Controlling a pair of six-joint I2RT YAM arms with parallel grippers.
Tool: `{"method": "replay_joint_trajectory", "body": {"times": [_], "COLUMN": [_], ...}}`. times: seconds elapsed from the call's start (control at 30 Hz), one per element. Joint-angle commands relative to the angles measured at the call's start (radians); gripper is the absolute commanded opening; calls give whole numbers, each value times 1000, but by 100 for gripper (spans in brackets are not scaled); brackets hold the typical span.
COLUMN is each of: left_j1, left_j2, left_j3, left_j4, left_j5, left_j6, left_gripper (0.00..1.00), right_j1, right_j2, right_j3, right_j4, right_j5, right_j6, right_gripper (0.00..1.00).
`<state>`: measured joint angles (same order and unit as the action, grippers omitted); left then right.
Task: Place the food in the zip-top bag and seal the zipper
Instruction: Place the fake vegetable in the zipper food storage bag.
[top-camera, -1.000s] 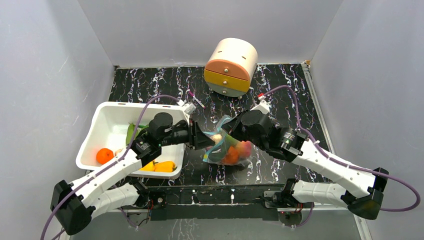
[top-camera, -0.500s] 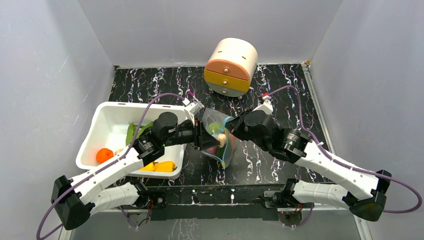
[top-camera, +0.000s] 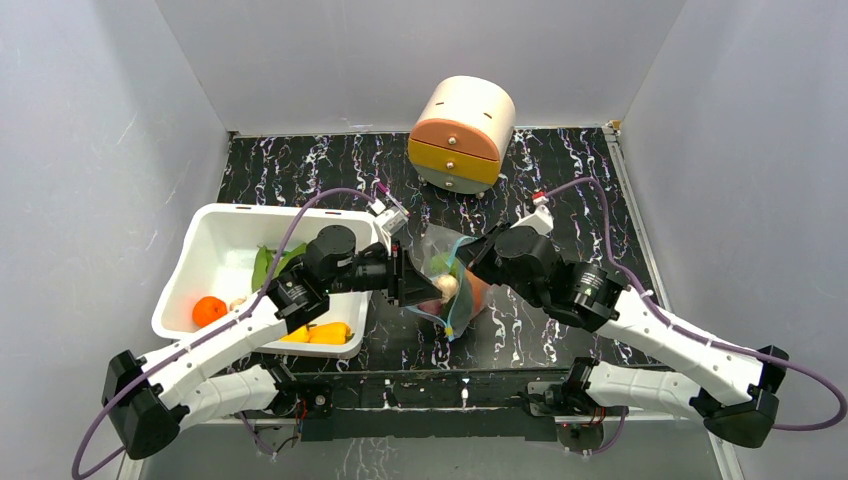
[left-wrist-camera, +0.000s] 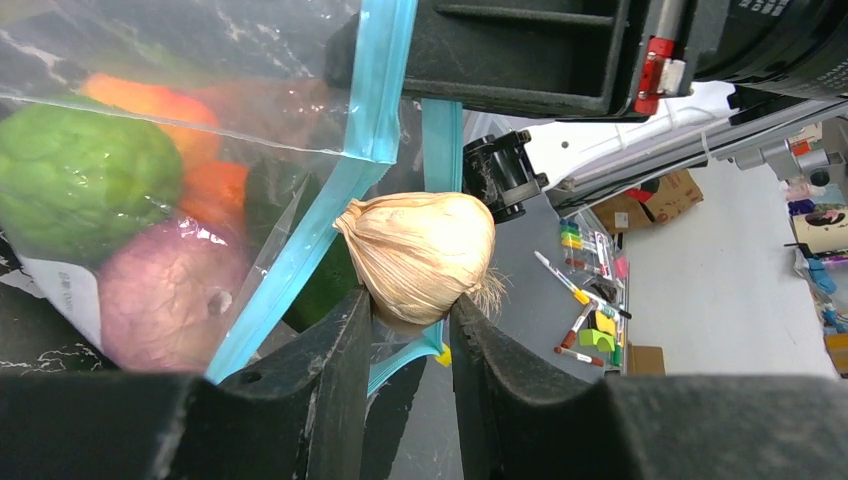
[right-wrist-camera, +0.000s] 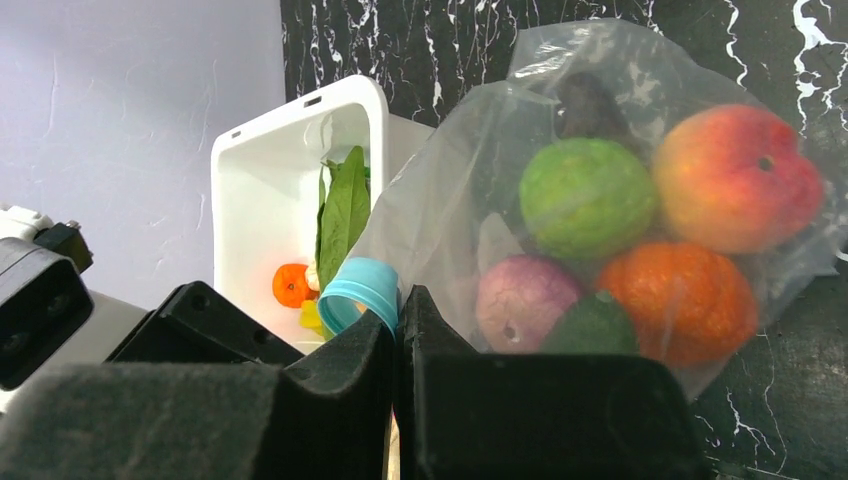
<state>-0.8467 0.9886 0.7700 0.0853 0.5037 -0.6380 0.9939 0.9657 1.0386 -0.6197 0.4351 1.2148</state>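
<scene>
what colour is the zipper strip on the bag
The zipper is blue-green, clearest in the left wrist view.

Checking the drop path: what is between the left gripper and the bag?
A garlic bulb, pinched in the left gripper beside the bag's blue strip; left wrist view shows it.

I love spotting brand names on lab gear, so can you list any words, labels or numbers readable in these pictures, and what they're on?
No text is legible in any view.
The white sticker on the zip-top bag: small print, too blurred to read.
The garlic bulb in the left hand, the drawer unit, the white tub: no wording visible.
</scene>
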Motion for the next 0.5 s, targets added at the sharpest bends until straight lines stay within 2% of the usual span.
{"method": "replay_joint_trajectory", "body": {"times": [0.0, 0.23, 0.47], "left_j1": [-7, -11, -15], "left_j2": [29, 23, -1], "left_j3": [27, 44, 33], "left_j4": [25, -3, 57], "left_j5": [68, 109, 126], "left_j6": [27, 48, -8], "left_gripper": [26, 26, 28], "right_j1": [1, 2, 2], "right_j2": [-51, -67, -90], "right_j3": [-11, 7, 6], "right_j4": [79, 27, 10], "right_j5": [31, 90, 81], "right_j6": [29, 6, -3], "right_gripper": [0, 0, 0]}}
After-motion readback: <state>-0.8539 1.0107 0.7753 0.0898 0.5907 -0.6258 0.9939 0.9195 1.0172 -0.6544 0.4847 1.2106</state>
